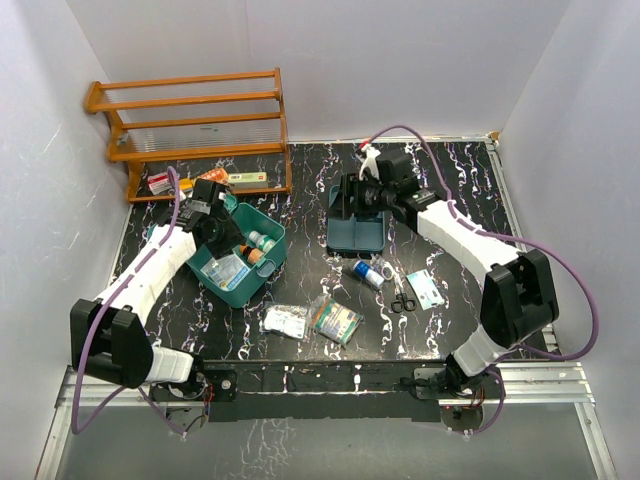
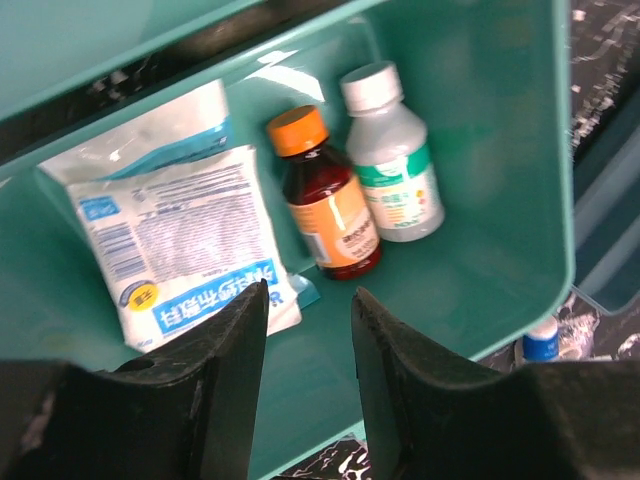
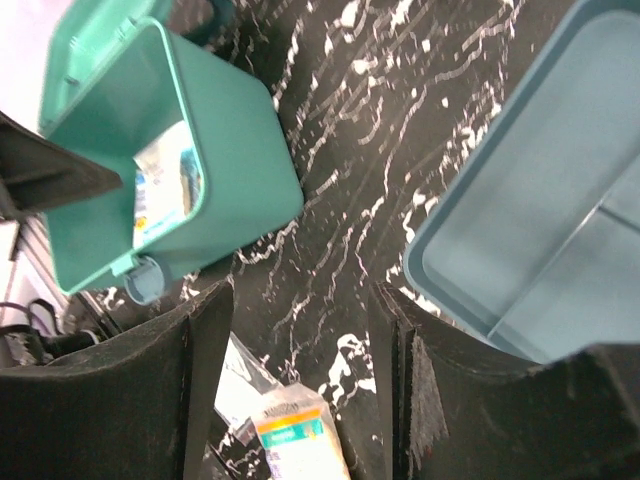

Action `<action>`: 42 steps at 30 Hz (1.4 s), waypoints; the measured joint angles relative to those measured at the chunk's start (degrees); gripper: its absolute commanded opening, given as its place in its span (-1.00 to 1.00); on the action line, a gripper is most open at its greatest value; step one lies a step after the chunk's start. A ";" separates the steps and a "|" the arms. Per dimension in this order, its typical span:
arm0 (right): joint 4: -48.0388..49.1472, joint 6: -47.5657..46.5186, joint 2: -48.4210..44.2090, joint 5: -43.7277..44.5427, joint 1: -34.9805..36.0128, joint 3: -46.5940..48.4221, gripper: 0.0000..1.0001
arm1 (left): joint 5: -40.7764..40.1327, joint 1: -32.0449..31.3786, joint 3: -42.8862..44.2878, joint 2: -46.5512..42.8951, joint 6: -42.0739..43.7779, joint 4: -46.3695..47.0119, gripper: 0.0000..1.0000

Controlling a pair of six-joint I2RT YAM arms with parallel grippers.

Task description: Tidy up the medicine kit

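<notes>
The medicine kit (image 1: 262, 282) is a teal-green case standing open on the left of the black marbled table. Inside it lie a white sachet (image 2: 180, 230), an amber bottle with an orange cap (image 2: 325, 200) and a white-capped bottle (image 2: 392, 170). My left gripper (image 1: 228, 226) hangs over the kit's far side; in the left wrist view the left gripper (image 2: 310, 295) is open with nothing between its fingers. My right gripper (image 1: 340, 200) is open and empty above the table, between the kit (image 3: 170, 170) and a darker teal tray (image 3: 560, 220).
The divided tray (image 1: 362, 238) sits mid-table. Near the front lie two packets (image 1: 285, 320) (image 1: 337, 322), a blue-capped bottle (image 1: 368, 272), scissors (image 1: 403, 300) and a card (image 1: 427, 288). A wooden rack (image 1: 190, 120) stands at the back left with small boxes (image 1: 245, 178) beneath.
</notes>
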 measured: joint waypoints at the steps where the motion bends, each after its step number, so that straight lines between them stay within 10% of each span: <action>1: -0.87 -0.50 -0.55 1.20 0.94 -1.22 0.11 | 0.87 0.00 0.00 -0.39 1.20 0.92 -0.19; 21: -19.26 21.09 -16.26 15.41 11.41 -24.79 0.32 | 14.58 0.00 -1.86 -23.71 18.27 9.68 0.05; 42: -10.51 38.86 -14.45 14.29 19.04 -34.10 -0.17 | 21.90 0.00 -6.32 -34.82 16.52 10.51 0.17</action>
